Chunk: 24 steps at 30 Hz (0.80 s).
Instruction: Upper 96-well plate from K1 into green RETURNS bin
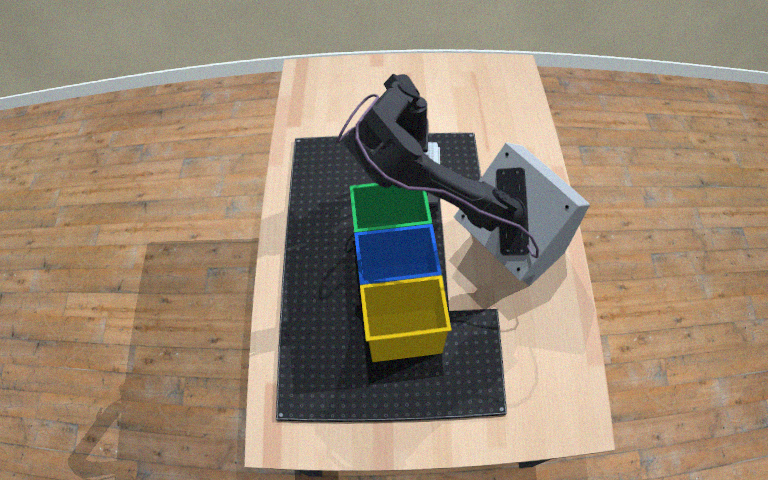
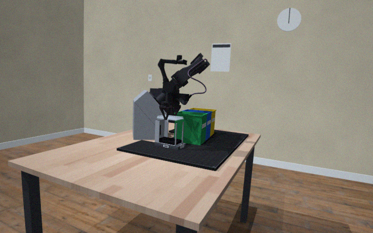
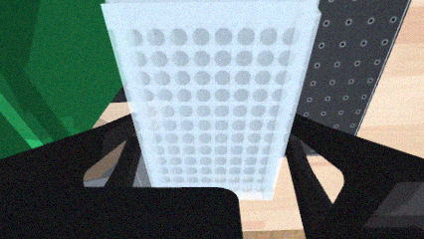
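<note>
Beige walls [image 2: 313, 95] meet in a corner, a white skirting board [image 2: 313, 168] running along their foot. The wood-plank floor [image 2: 313, 202] carries a pale wooden table [image 2: 125, 175] on dark legs — above it hang a round clock [image 2: 288, 19] and a white notice [image 2: 220, 57].
</note>
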Each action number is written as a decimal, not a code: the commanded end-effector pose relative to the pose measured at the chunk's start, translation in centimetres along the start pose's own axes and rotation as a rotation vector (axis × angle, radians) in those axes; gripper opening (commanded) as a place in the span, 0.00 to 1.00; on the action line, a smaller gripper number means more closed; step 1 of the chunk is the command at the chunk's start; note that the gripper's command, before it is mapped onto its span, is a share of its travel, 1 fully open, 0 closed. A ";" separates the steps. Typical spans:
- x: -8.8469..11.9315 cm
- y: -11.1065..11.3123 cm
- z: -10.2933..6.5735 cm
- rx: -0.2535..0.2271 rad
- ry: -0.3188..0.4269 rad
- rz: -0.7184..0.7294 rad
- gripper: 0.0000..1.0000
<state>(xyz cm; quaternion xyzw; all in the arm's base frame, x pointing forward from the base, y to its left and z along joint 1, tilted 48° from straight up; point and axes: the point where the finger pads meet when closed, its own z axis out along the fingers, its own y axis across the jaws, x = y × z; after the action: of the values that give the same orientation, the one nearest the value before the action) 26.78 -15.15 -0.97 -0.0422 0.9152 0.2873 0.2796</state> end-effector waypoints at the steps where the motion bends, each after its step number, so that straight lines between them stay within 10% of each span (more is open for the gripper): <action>1: -1.0 -0.7 -2.5 0.038 -0.024 -0.021 0.00; 24: -0.9 -0.5 -6.0 0.039 -0.021 -0.020 0.00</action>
<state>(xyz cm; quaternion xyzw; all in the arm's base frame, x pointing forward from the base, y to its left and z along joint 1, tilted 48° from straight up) 25.00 -17.12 1.27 -0.0402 0.9153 0.2893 0.2774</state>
